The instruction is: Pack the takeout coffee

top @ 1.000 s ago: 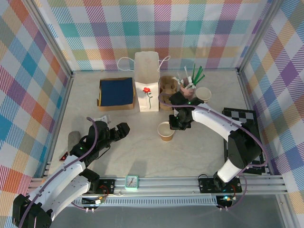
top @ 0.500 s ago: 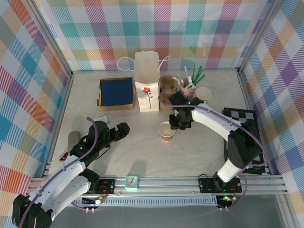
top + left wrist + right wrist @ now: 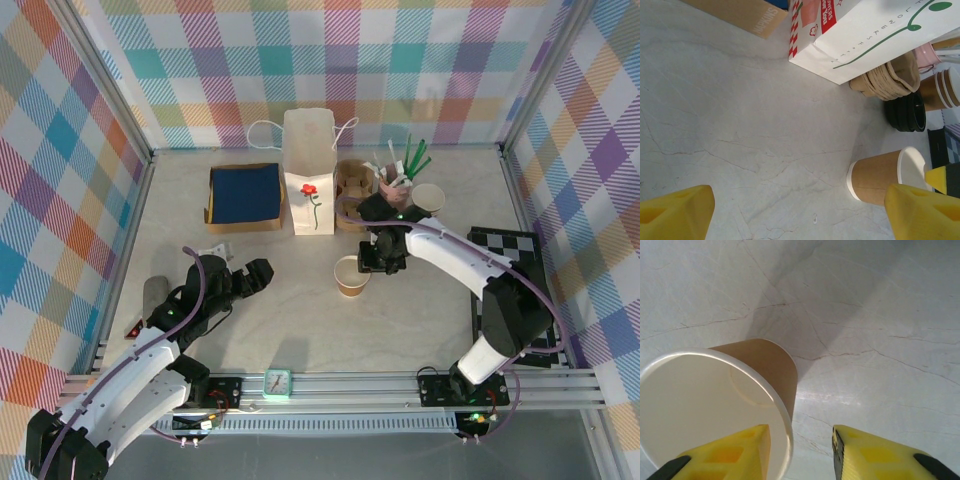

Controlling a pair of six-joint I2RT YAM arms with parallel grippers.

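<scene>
An unlidded kraft-brown paper cup [image 3: 350,275] with a white inside stands upright mid-table; it also appears in the left wrist view [image 3: 877,175]. The right gripper [image 3: 375,262] is at this cup's right rim. In the right wrist view its jaws [image 3: 800,445] stand open astride the cup's wall [image 3: 765,365], one finger inside and the other outside with a gap to the wall. My left gripper [image 3: 255,272] hangs open over bare table at the front left, nothing between its yellow fingertips [image 3: 677,210]. The takeout coffee's cup is the one mid-table.
A white paper bag [image 3: 309,172] with a red rose stands at the back middle. Left of it is a blue napkin box [image 3: 245,195]. Brown sleeves [image 3: 890,77], stacked black lids [image 3: 905,112], stacked cups [image 3: 428,197] and a straw holder [image 3: 393,175] crowd its right side.
The right gripper's jaws have parted and let go of the cup's wall. The cup stays where it stood. The left arm has not moved.
</scene>
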